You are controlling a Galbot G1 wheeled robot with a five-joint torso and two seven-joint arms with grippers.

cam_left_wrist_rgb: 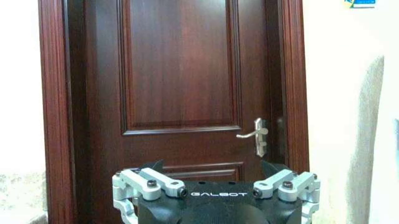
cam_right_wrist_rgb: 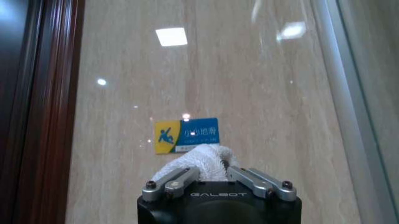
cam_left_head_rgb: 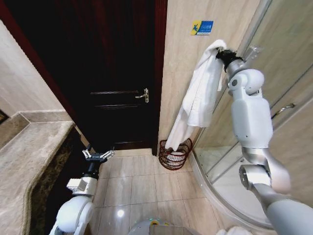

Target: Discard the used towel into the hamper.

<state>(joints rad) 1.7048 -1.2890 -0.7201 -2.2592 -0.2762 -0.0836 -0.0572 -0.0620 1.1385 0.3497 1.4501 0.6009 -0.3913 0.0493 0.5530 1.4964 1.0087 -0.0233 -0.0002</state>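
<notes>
Carrying step: the right gripper (cam_left_head_rgb: pixel 226 53), upper right of the head view, is clamped on the white towel (cam_left_head_rgb: pixel 198 98), which hangs down to the hamper (cam_left_head_rgb: pixel 175 154) at lower centre (rim just touched). Next calls for lowering over the opening; the left gripper (cam_left_head_rgb: pixel 98 155) idles spread at lower left.

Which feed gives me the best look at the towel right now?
The head view: the white towel hangs full length from the right gripper, its lower end at the hamper's rim. The right wrist view shows a bunched tuft between the fingers. The left wrist view faces the door.
</notes>
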